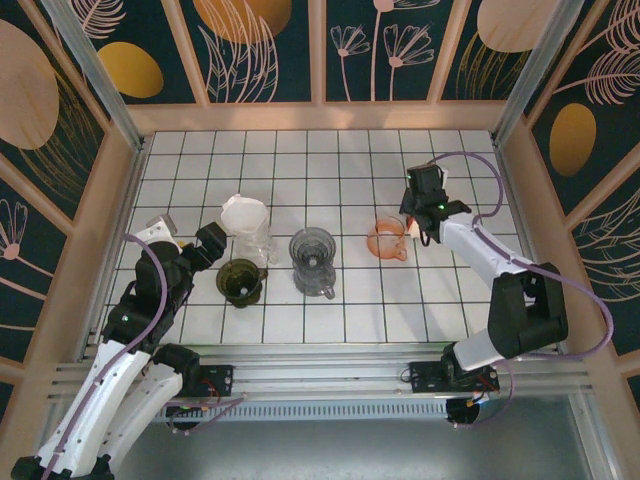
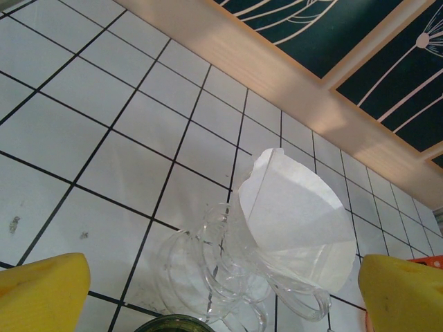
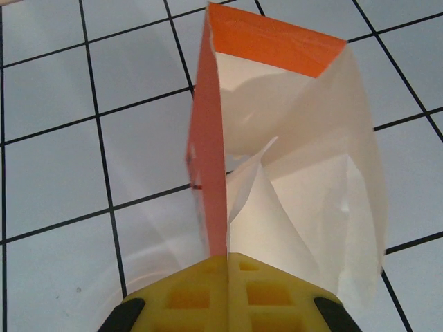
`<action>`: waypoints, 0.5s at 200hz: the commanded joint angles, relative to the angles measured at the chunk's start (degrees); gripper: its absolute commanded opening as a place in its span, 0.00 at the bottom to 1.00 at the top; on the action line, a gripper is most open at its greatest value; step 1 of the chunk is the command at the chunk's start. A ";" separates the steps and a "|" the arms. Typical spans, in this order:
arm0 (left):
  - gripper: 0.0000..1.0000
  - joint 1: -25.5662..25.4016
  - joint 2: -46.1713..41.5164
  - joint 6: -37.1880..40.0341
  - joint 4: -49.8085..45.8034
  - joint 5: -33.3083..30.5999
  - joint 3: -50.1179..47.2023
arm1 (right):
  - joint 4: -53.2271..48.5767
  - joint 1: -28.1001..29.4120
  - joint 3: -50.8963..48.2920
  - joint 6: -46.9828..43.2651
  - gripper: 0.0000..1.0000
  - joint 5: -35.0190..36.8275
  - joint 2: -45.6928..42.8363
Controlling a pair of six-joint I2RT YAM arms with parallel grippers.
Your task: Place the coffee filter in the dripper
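White tiles cover the table in your top view. Your right gripper sits at the 3 o'clock side of the orange dripper, just beside its rim, with a pale scrap of the coffee filter at its tip. At 9 o'clock from that dripper stands a grey dripper. Further toward 9 o'clock is a green dripper, and at its 12 o'clock a clear glass dripper carries a white filter. Your left gripper lies at 9 o'clock of the glass one, close by.

From your left wrist, the yellow pads stand wide apart at the bottom corners, holding nothing. The clear glass dripper lies between them toward 12 o'clock, and the white filter rises out of it.

From your right wrist, the yellow fingers are pressed together on the coffee filter. They pinch an orange edge that runs toward 12 o'clock, and white paper folds open at 3 o'clock of it. You cannot tell from here whether the paper touches the dripper.
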 commanded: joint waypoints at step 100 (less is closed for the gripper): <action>0.99 0.34 -0.18 0.49 1.36 0.95 -0.96 | -0.67 1.37 -1.67 -1.93 0.17 -0.50 3.08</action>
